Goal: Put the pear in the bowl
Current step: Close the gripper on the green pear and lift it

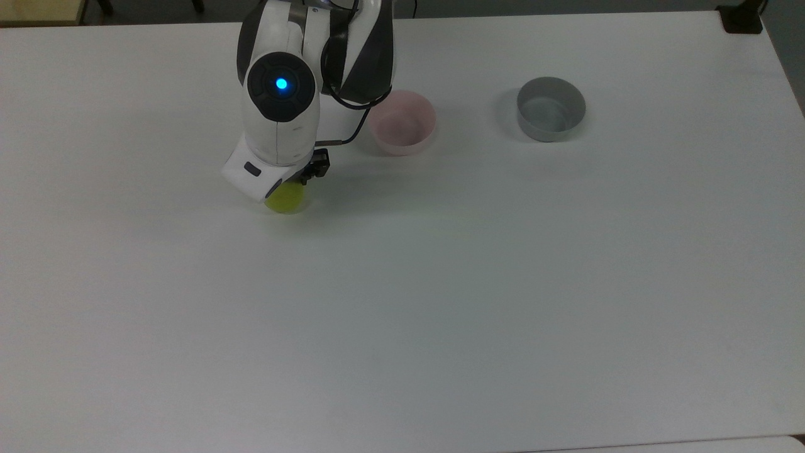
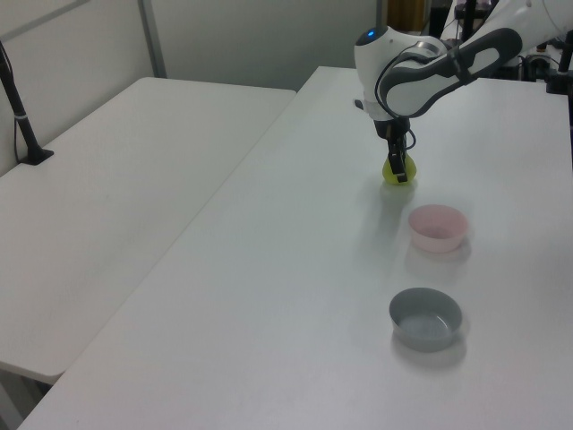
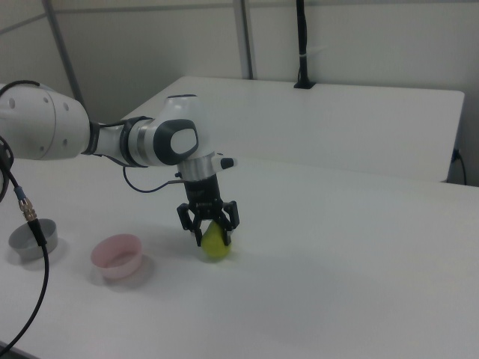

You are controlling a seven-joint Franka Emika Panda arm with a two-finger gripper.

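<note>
My claw (image 3: 212,230) is pointing straight down over the pear (image 3: 215,244), with a finger on either side of it. In the right view both black fingers (image 3: 228,217) straddle the top of the fruit, but I honestly can't tell if they're squeezing it or just sitting around it with a bit of slack. The pear is sitting on the white table (image 1: 440,283), not lifted. In the top view my wrist covers most of it, so just a yellow-green crescent (image 1: 286,200) pokes out at about 6 o'clock from the wrist. In the left view it shows behind my fingers (image 2: 397,169).

Going outward, the pink bowl (image 1: 402,122) (image 3: 117,256) is near the pear, at roughly 2 o'clock from it in the top view, and not touching it. In the right view it's at about 8 o'clock from the pear. Bowl looks empty inside.

Farther along the same way is the grey bowl (image 1: 551,117), at about 3 o'clock from the pink one in the top view and well apart from it. The left view has it nearest the camera (image 2: 426,319), at 6 o'clock from the pink bowl (image 2: 439,227).
</note>
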